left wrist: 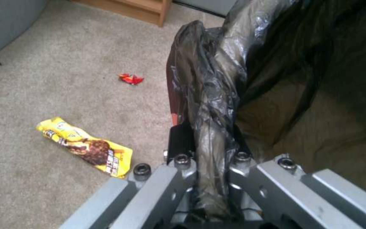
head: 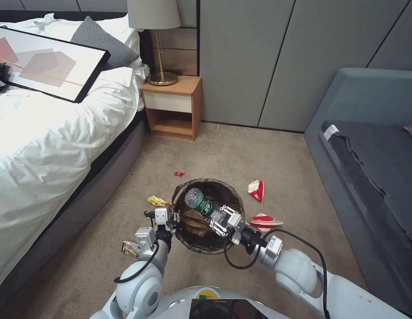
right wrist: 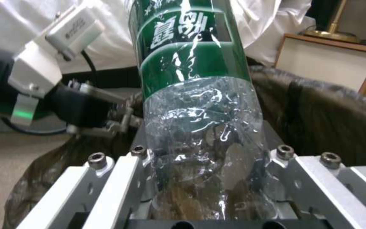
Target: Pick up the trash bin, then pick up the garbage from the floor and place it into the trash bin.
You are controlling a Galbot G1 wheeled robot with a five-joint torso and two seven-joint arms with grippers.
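Note:
The trash bin [head: 223, 190], lined with a dark bag, hangs just above the carpet. My left gripper [head: 175, 220] is shut on its near-left rim, and the left wrist view shows the bag-covered rim [left wrist: 208, 105] pinched in the left gripper [left wrist: 209, 151]. My right gripper [head: 217, 218] is opening around a clear green-labelled bottle [head: 198, 201], held tilted over the bin's mouth. The bottle [right wrist: 195, 95] also appears between the right gripper's [right wrist: 204, 156] jaws. Tan paper [head: 193, 223] lies inside the bin. On the floor are two crushed red-and-white cups [head: 256, 190] [head: 264, 220] and a yellow wrapper [head: 158, 201].
A small red scrap [head: 179, 174] lies beyond the bin and another wrapper [head: 130, 248] near my left arm. The bed [head: 46, 146] is on the left, a wooden nightstand [head: 172, 106] with a lamp behind, and a grey sofa [head: 370, 168] on the right. Open carpet lies between them.

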